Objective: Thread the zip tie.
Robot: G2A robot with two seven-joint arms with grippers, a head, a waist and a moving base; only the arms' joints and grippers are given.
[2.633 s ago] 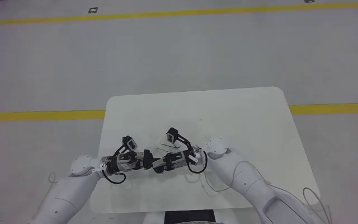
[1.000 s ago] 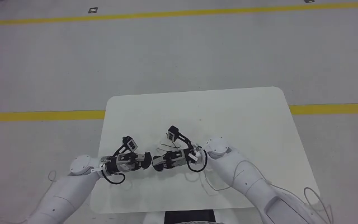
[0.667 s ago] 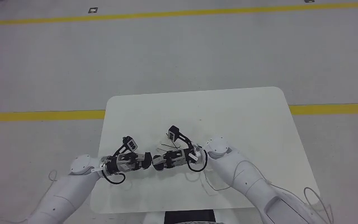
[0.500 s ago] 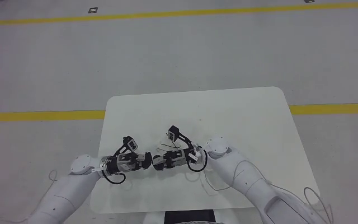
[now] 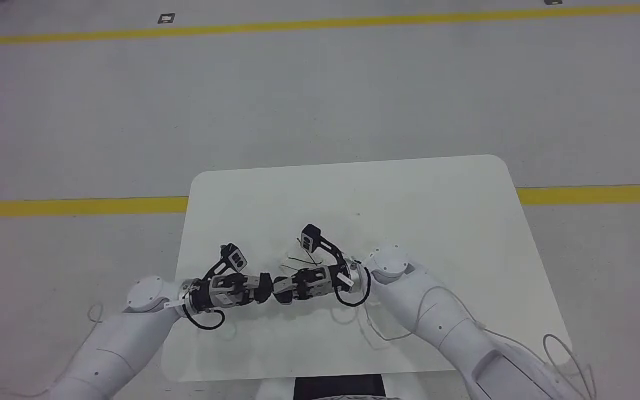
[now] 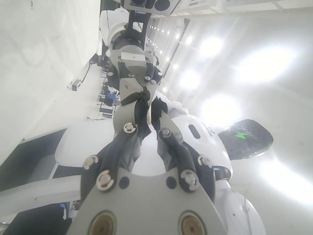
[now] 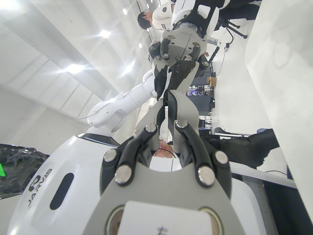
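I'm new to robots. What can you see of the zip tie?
The zip tie shows in the top view as a few thin dark strands, plastic by its look, sticking out toward the table's far side from where the left gripper and right gripper meet tip to tip. Both seem shut on it, above the white table. Its head is too small to make out.

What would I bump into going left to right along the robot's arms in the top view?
left arm's white joint → left wrist camera → left gripper → right gripper → right wrist camera → right arm's white joint
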